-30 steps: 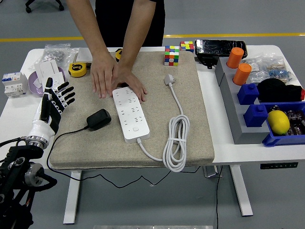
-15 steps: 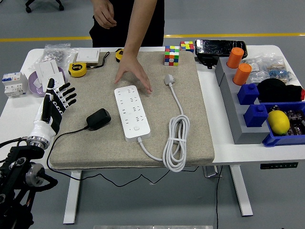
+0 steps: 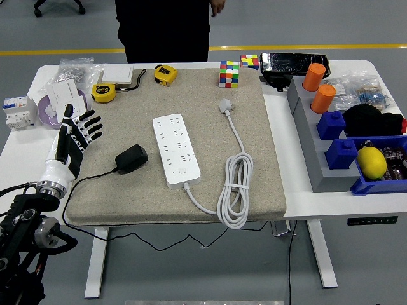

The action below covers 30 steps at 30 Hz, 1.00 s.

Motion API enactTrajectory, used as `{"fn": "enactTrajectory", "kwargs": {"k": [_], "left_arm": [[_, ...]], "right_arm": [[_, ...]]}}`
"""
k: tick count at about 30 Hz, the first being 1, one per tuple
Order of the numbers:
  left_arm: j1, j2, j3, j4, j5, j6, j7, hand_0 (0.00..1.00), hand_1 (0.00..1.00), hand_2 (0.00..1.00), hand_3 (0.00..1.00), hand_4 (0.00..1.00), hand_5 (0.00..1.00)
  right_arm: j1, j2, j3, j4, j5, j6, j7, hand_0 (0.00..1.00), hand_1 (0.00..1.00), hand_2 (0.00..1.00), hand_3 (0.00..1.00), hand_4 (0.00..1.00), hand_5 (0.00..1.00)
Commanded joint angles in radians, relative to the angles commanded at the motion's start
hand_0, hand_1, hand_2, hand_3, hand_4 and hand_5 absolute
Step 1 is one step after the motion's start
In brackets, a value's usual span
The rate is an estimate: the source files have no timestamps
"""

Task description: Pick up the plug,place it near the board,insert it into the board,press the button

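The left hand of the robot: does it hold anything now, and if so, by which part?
Nothing is held. The left hand is open, fingers spread, above the mat's left edge, apart from the black plug, which lies untouched on the mat.

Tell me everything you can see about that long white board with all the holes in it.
The power strip is a long white plastic bar lying flat on the beige mat, angled slightly. Its top carries rows of socket holes, all empty, and a small button near the near end. A thick white cable leaves that end, loops into a coil and ends in a white plug. Nothing else touches it.
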Motion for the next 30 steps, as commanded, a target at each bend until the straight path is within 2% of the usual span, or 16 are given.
{"fn": "enactTrajectory", "kwargs": {"k": [30], "left_arm": [[-0.004,-0.002,0.002,0.002,0.003,0.000,-0.002,0.764,0.778,0.771,0.776,0.998,0.998]], "right_arm": [[-0.004,0.002,0.007,0.000,-0.002,-0.001,0.001,0.826,0.750,0.747,0.787,0.998,0.927]]}}
